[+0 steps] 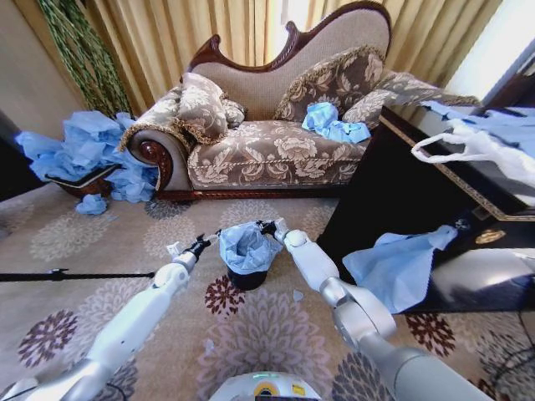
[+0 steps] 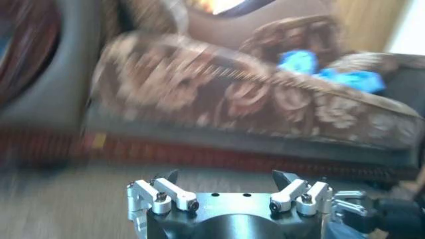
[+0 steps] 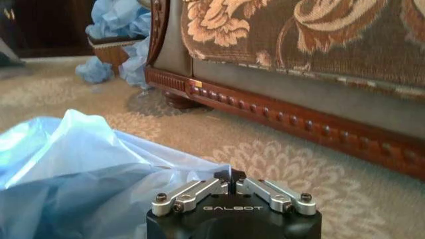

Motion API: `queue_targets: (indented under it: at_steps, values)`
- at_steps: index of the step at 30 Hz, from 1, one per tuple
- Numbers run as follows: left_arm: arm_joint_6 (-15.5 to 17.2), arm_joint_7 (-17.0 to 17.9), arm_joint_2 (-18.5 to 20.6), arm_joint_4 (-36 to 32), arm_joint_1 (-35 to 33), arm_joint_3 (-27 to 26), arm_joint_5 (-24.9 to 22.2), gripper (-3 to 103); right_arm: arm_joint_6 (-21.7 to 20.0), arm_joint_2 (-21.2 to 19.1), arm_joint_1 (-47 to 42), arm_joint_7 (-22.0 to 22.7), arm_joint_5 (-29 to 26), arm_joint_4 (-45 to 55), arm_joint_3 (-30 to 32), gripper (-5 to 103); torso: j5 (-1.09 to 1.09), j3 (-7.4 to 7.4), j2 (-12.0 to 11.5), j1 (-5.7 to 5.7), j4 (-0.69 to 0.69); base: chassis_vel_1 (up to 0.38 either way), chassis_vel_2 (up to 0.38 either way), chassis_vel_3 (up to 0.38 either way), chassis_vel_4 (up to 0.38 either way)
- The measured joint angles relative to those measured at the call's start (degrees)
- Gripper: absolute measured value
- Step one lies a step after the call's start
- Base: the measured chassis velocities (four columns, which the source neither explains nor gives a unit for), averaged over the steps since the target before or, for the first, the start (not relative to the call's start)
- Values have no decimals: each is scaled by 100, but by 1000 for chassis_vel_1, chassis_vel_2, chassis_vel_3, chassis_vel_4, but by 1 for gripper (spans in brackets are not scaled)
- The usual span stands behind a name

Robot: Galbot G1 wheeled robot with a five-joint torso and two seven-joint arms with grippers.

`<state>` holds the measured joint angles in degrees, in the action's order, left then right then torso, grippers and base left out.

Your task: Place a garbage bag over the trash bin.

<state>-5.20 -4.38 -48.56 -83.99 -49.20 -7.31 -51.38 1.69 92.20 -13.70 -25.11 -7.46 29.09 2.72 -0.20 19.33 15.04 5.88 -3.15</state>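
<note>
The trash bin (image 1: 247, 278) is small, round and black, standing on the patterned carpet in front of the sofa. The light-blue garbage bag (image 1: 249, 244) sits crumpled in and over its top, with the rim puffed up. My right gripper (image 1: 267, 226) is at the bag's far right rim; in the right wrist view that gripper (image 3: 230, 175) is shut with the garbage bag film (image 3: 79, 169) caught at its tips. My left gripper (image 1: 201, 245) hovers just left of the bag's rim, apart from it. Seen from the left wrist, this gripper (image 2: 226, 177) is open and holds nothing.
The sofa (image 1: 276, 142) stands close behind the bin, with blue bags (image 1: 333, 124) on its seat. A heap of blue bags (image 1: 88, 154) lies at the left. A dark table (image 1: 435, 192) at the right carries a white bag (image 1: 476, 146) and a hanging blue bag (image 1: 401, 263). A black rod (image 1: 58, 274) lies on the carpet.
</note>
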Motion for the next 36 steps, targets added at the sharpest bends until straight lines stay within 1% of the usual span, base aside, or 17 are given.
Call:
queue_targets:
  at_steps: [1,4,5,6,8,9,11,12,13,16,17,20,28,31,33,34,36]
  values:
    - [0,0,0,0,0,0,0,97,0,0,0,0,0,0,0,0,0,0,0,0,0,0,0,0,0]
    - [-360,-328,238,-128,44,119,836,94,-84,-2,-31,0,-189,14,-1,0,0,0,0,0,-3,0,0,0,0]
    - [-485,-481,351,-185,77,221,1274,92,-98,-3,-49,-1,-204,36,-1,0,0,0,0,0,-3,0,0,0,0]
    - [-485,-481,351,-185,77,221,1274,92,-98,-3,-49,-1,-204,36,-1,0,0,0,0,0,-3,0,0,0,0]
    - [-614,-707,471,-240,112,354,1801,86,-121,-3,-65,-1,-216,38,6,0,0,0,0,0,-2,0,0,0,0]
    - [-614,-707,471,-240,112,354,1801,86,-121,-3,-65,-1,-216,38,6,0,0,0,0,0,-2,0,0,0,0]
    - [-696,-851,532,-265,149,514,2494,77,-129,-5,-72,-1,-236,12,31,0,0,0,0,0,-1,0,0,0,0]
    - [-756,-908,534,-236,183,601,2822,79,-131,-5,-85,0,-244,10,38,0,0,0,0,0,-2,0,0,0,0]
    - [-756,-908,534,-236,183,601,2822,79,-131,-5,-85,0,-244,10,38,0,0,0,0,0,-2,0,0,0,0]
    - [-763,-921,487,-119,259,819,3430,83,-139,-5,-118,7,-286,54,40,0,0,0,0,0,-2,0,0,0,0]
    - [-763,-921,487,-119,259,819,3430,83,-139,-5,-118,7,-286,54,40,0,0,0,0,0,-2,0,0,0,0]
    - [-691,-673,367,30,320,940,3994,74,-140,-6,-126,16,-291,74,39,0,-1,0,0,0,-1,0,0,0,0]
    - [-271,-36,129,310,442,1124,4534,40,-137,-7,-144,20,-293,116,33,0,0,0,0,0,-1,0,0,0,0]
    - [-244,16,77,397,491,1182,4623,35,-135,-7,-153,20,-295,141,26,0,0,0,0,0,-2,0,0,0,0]
    - [-249,-10,60,359,508,1242,4428,24,-135,-7,-163,19,-303,183,-8,0,0,0,0,0,-2,0,0,0,0]
    - [-249,-10,60,359,508,1242,4428,24,-135,-7,-163,19,-303,183,-8,0,0,0,0,0,-2,0,0,0,0]
    - [-283,-65,102,184,470,1259,4141,12,-135,-7,-170,20,-308,205,-9,0,-1,0,0,0,-2,0,0,0,0]
